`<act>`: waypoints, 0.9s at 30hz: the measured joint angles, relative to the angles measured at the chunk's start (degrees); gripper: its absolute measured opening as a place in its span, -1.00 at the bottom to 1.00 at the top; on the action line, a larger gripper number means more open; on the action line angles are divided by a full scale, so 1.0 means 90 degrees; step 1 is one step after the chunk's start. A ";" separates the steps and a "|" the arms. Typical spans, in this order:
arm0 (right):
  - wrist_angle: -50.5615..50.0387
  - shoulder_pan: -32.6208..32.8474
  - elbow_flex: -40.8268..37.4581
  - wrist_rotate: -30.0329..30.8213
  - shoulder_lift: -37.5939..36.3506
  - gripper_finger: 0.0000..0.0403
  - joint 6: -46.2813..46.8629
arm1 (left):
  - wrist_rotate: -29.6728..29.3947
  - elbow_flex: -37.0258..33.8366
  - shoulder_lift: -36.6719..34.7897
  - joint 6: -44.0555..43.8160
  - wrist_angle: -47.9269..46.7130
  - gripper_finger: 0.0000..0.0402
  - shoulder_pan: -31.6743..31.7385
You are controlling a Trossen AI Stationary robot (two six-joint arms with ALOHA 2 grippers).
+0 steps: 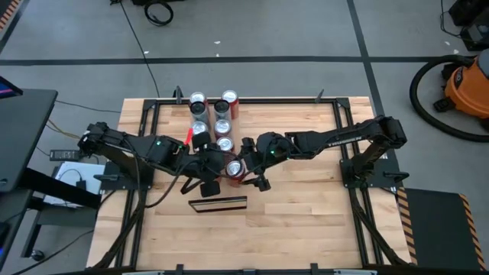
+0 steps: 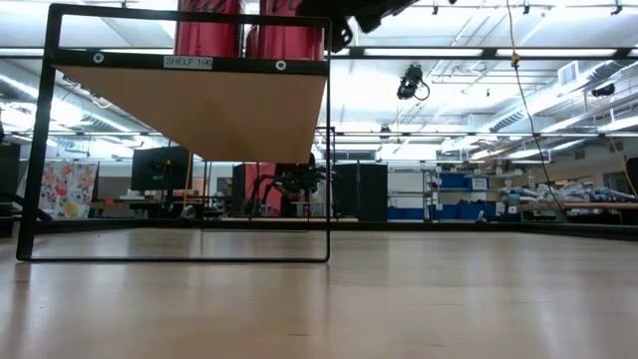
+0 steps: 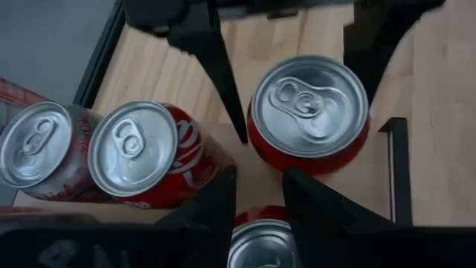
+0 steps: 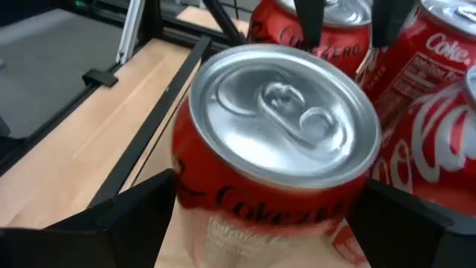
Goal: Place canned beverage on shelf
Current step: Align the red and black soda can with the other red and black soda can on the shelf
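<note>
My right gripper (image 1: 239, 173): centre of the high view, fingers spread wide on either side of a red Coke Zero can (image 4: 279, 152); in my right wrist view 1 dark finger sits at each side of that can, and I cannot tell whether they touch it.
My left gripper (image 1: 208, 169): just left of the right gripper in the high view, fingers (image 3: 214, 205) narrowly apart, nothing between them; a silver can top (image 3: 258, 246) lies just below the gap at the bottom edge of the left wrist frame.
Coke Zero can: upright, tab up, standing on the shelf (image 2: 214, 115) at the near end of the can row, at the centre of the high view.
Other cans: a double row (image 1: 214, 114) runs from the centre toward the upper middle of the high view; 2 red cans (image 2: 249, 28) show at the top left of the low view, standing on the shelf.
Shelf: pale wood slab in a black frame (image 2: 40, 140), raised off the table (image 2: 419, 299); a label on its front edge reads SHELF.
Shelf's black front frame: stands upright just below the grippers in the high view.
</note>
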 joint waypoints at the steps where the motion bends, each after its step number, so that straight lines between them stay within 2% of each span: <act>1: 0.0080 -0.0011 0.0002 -0.0015 0.0046 0.85 -0.0005 | -0.0002 0.0000 0.0000 -0.0002 -0.0009 -0.40 0.0002; 12: 0.0331 -0.0112 -0.0005 -0.0018 0.0148 0.85 -0.0117 | 0.0000 0.0000 -0.0007 -0.0281 -0.0351 -0.40 -0.0011; 20: 0.0434 -0.0112 -0.0007 -0.0035 0.0145 0.85 -0.0117 | 0.0216 0.0010 -0.0012 -0.0616 -0.0617 -0.40 -0.0017; 27: 0.0455 -0.0112 -0.0007 -0.0362 0.0147 0.85 0.0002 | 0.0610 0.0002 -0.0012 -0.0488 -0.0642 -0.40 -0.0019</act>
